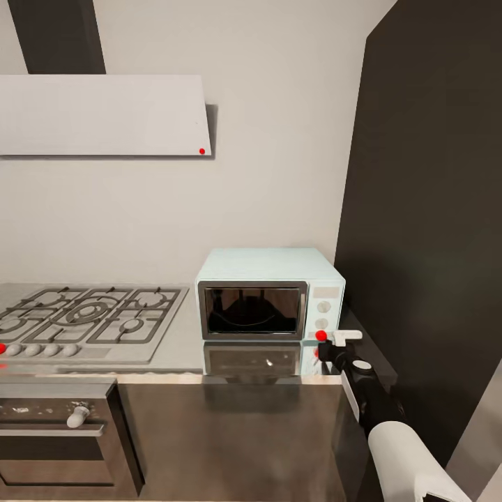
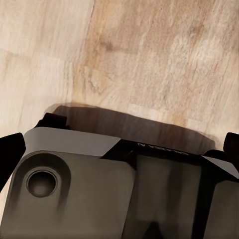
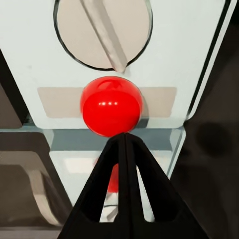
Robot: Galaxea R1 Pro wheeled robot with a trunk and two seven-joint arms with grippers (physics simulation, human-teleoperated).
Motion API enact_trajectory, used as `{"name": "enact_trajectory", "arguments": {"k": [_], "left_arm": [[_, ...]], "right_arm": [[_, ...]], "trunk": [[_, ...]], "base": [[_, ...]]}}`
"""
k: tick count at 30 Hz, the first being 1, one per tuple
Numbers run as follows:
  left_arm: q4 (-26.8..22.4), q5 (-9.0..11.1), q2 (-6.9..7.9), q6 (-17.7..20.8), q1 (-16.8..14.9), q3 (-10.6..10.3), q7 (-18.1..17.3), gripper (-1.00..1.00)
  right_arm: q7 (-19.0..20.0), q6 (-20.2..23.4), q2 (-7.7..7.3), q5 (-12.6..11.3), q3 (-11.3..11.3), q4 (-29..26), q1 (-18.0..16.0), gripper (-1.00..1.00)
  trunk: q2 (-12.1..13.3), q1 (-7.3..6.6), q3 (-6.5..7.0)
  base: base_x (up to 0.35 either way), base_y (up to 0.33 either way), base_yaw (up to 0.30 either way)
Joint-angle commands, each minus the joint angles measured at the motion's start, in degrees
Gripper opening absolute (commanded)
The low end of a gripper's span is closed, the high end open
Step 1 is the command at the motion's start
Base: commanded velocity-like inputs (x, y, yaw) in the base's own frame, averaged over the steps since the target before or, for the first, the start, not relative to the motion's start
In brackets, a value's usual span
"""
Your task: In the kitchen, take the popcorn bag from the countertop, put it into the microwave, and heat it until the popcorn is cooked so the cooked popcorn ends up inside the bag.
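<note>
The right gripper (image 3: 124, 142), its fingers pressed together, is pointing its tip at the red dot (image 3: 111, 105) on the microwave (image 1: 268, 293), which is sitting on the countertop (image 1: 188, 345) right of the hob (image 1: 87, 317). The door is looking shut. If the tip is sliding off the round dot, nothing may start. I cannot tell about the left gripper.

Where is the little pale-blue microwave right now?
In the head view, the pale-blue microwave sits on the grey countertop, right of the gas hob, beside the dark tall cabinet.
</note>
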Motion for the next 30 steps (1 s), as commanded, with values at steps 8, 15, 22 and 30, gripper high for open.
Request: {"name": "enact_trajectory", "arguments": {"k": [8, 15, 22, 30], "left_arm": [[0.11, 0.57, 0.00, -0.24, -0.08, -0.48, -0.22, 1.00], [0.11, 0.41, 0.05, -0.24, -0.04, -0.57, -0.30, 1.00], [0.11, 0.40, 0.00, -0.24, -0.04, -0.64, -0.27, 1.00], [0.11, 0.23, -0.02, -0.32, -0.05, -0.73, -0.30, 1.00]], "right_arm": [[0.60, 0.24, 0.23, 0.70, -0.43, -0.03, -0.03, -1.00], [0.56, 0.24, 0.27, 0.70, -0.43, 0.41, -0.05, -1.00], [0.48, 0.22, 0.26, 0.62, -0.51, 0.72, -0.03, -1.00], [-1.38, -1.34, 0.10, 0.61, -0.52, 3.05, -0.03, -1.00]], "trunk": [[-0.05, 0.00, -0.08], [-0.05, 0.00, -0.08], [-0.05, 0.00, -0.08], [-0.05, 0.00, -0.08]], "base": [[0.000, 0.000, 0.000], [0.109, 0.000, 0.000], [0.148, 0.000, 0.000], [-0.009, 0.000, 0.000]]}}
